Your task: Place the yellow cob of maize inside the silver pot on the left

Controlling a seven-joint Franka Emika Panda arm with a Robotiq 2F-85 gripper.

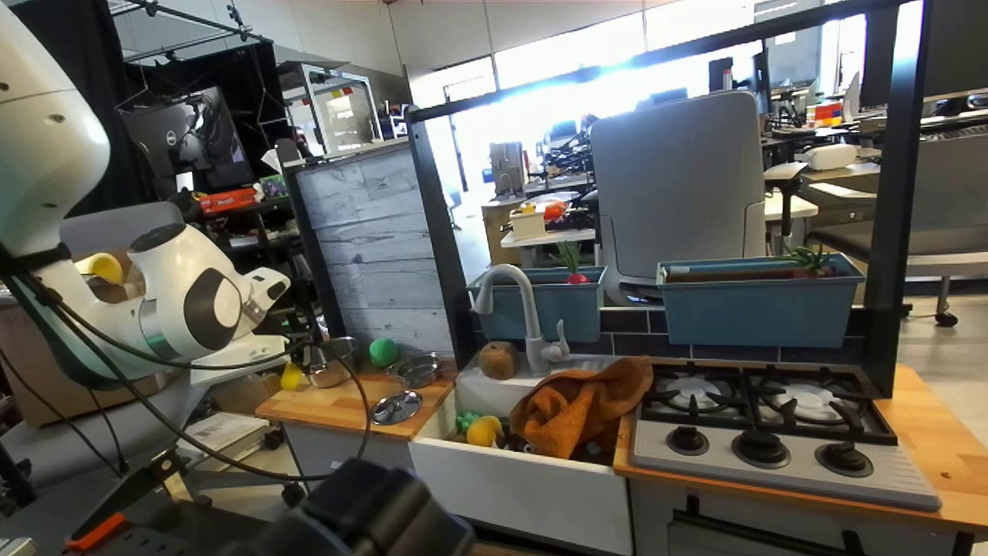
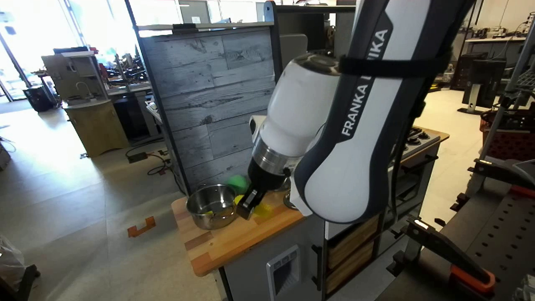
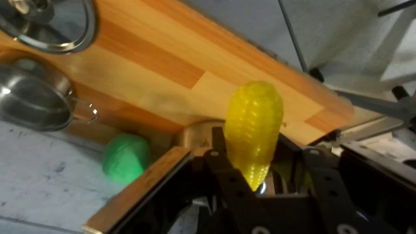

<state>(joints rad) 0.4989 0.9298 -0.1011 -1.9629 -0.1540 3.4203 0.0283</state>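
My gripper (image 3: 252, 138) is shut on the yellow cob of maize (image 3: 253, 120), which stands up between the fingers in the wrist view. The cob also shows in both exterior views (image 1: 291, 376) (image 2: 263, 210), partly behind the gripper (image 2: 247, 205) in the latter. The silver pot (image 2: 211, 221) stands open at the counter's end, beside the gripper. The gripper and cob look close to its rim. A small yellow patch shows inside the pot; I cannot tell whether it is a reflection. In the wrist view the pot (image 3: 196, 134) is mostly hidden behind the fingers.
A green ball (image 3: 126, 157) sits by the grey wood panel (image 3: 48, 182). A second metal pot (image 3: 35, 97) and a glass lid (image 3: 65, 47) lie farther along the counter (image 3: 156, 78). The sink (image 1: 525, 479) holds an orange cloth (image 1: 575, 409) and toys.
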